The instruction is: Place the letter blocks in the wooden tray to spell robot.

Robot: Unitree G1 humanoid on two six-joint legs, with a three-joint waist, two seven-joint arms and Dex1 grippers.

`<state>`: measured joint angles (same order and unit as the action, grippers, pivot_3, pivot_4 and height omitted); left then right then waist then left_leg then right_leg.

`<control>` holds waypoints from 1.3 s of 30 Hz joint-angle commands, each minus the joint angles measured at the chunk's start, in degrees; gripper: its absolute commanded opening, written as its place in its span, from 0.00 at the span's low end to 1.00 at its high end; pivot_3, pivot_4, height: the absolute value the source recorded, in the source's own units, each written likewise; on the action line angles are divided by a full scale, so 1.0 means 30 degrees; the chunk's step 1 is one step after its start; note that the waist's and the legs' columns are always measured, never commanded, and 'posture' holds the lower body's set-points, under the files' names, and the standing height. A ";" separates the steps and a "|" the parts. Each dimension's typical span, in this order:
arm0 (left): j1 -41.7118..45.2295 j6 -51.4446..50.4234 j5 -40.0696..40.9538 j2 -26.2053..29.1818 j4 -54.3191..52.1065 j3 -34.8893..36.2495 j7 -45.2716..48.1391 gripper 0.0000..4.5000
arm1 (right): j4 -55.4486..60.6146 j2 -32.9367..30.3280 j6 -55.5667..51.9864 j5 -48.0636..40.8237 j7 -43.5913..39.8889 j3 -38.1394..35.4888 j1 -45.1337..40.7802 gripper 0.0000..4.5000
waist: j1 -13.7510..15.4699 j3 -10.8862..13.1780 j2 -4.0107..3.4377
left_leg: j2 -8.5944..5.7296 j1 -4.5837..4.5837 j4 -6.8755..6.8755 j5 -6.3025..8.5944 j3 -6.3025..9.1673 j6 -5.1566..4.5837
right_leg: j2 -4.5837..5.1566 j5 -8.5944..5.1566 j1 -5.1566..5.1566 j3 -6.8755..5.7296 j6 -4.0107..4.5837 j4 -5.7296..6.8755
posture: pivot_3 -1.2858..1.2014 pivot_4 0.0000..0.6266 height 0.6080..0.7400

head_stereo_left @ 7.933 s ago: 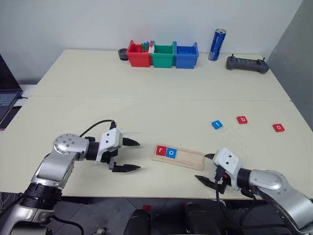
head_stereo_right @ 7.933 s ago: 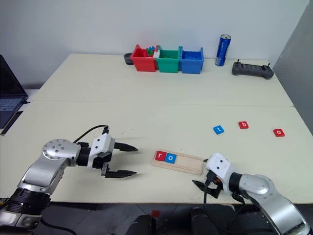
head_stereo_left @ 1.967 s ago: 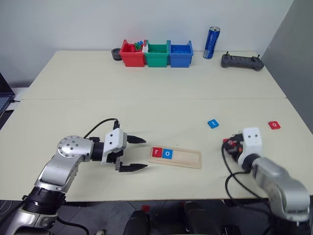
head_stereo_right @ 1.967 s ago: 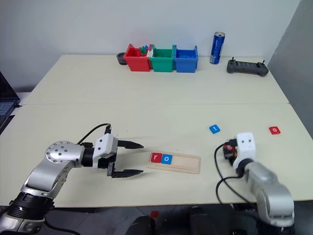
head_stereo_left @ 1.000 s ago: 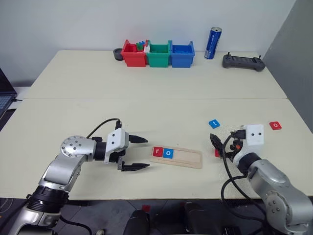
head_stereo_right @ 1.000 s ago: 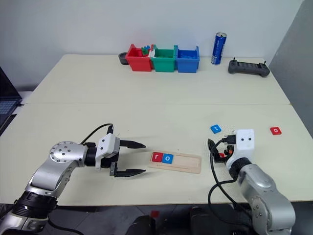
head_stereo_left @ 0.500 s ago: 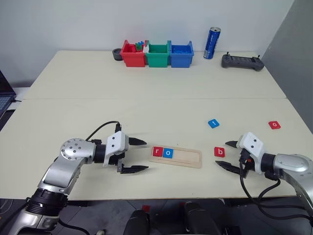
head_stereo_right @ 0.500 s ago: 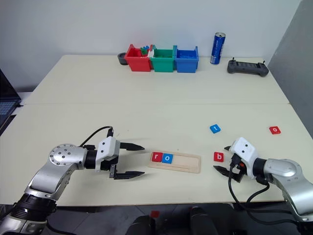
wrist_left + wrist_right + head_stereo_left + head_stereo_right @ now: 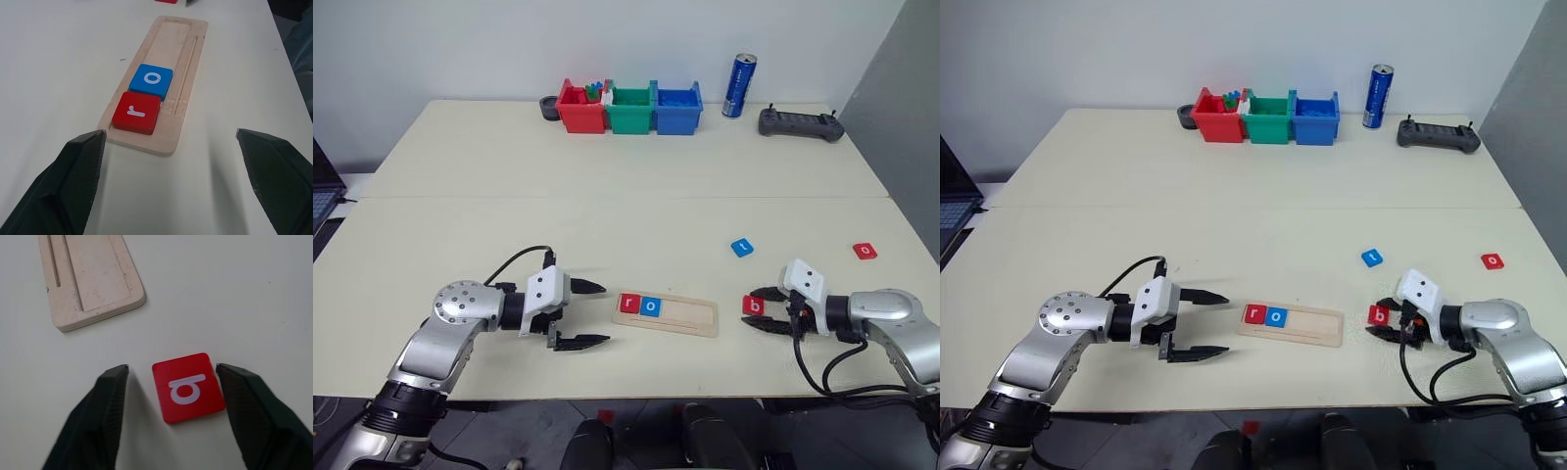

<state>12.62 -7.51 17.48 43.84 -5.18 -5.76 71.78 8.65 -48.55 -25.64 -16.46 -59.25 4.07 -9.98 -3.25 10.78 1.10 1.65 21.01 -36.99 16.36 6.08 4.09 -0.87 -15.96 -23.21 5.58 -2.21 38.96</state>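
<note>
Cream table [image 9: 607, 196] against white wall [image 9: 460, 49]

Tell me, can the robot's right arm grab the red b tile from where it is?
Probably yes. The right gripper already has one finger on each side of the red b tile, which lies flat on the table with nothing around it. One finger looks right at its edge; the other leaves a small gap.

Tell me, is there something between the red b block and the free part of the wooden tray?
Nothing visible does. The red b block lies on the bare table between the fingers of the right gripper, just off the tray's free end. The wooden tray holds r and o; its other slots are empty.
</note>
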 commanded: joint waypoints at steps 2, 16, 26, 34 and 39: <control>-0.0075 -0.0223 0.0172 0.0360 -0.0985 0.0386 -0.0117 1.00 | 0.0201 -0.0081 0.0329 0.0097 -0.0483 0.0114 -0.0233 0.32 | 0.0001 0.0000 0.0000 | 0.0000 0.0000 0.0000 0.0000 0.0001 0.0000 | 0.0000 0.0000 0.0000 -0.0003 0.0001 0.0000 | 0.52 0.24 1.00; -0.0012 0.0094 -0.0031 0.0475 -0.0653 0.0355 -0.0166 1.00 | 0.6532 0.2326 -0.3942 0.0546 0.1922 0.3814 -0.3472 0.32 | -0.0005 0.0004 -0.0006 | 0.0004 0.0001 -0.0003 -0.0002 0.0018 0.0003 | -0.0002 -0.0001 0.0000 -0.0015 -0.0001 0.0005 | 0.52 0.24 1.00; 0.0197 0.0658 -0.0259 0.0300 -0.0015 0.0182 0.0061 1.00 | 0.5683 0.4074 -0.4540 0.2287 0.3121 0.6505 -0.4664 0.32 | 0.0001 0.0004 -0.0006 | -0.0001 0.0006 -0.0002 -0.0002 0.0022 0.0004 | 0.0006 0.0003 -0.0006 -0.0022 0.0006 0.0005 | 0.52 0.24 1.00; 0.0149 0.0921 -0.0338 0.0167 0.0210 0.0099 -0.0036 1.00 | 0.4757 0.4268 -0.4260 0.2967 0.2907 0.7000 -0.5222 0.32 | -0.0008 0.0004 -0.0006 | 0.0001 0.0004 0.0000 -0.0002 0.0025 0.0003 | 0.0003 0.0005 -0.0007 -0.0026 0.0009 0.0008 | 0.52 0.24 1.00; 0.0118 0.1070 -0.0527 -0.0031 0.0283 -0.0002 -0.0201 1.00 | 0.4375 0.4550 -0.4420 0.3118 0.3223 0.6876 -0.5356 0.32 | -0.0007 0.0004 -0.0006 | 0.0001 0.0004 0.0000 -0.0002 0.0027 0.0003 | 0.0003 0.0006 -0.0007 -0.0026 0.0011 0.0010 | 0.52 0.24 1.00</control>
<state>12.62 -5.42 16.03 43.75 -3.84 -6.05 71.47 21.15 -35.16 -39.26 -7.58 -49.87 25.37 -24.69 -3.28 10.79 1.09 1.66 21.02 -36.99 16.35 6.16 4.10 -0.86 -15.94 -23.23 5.50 -2.18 39.00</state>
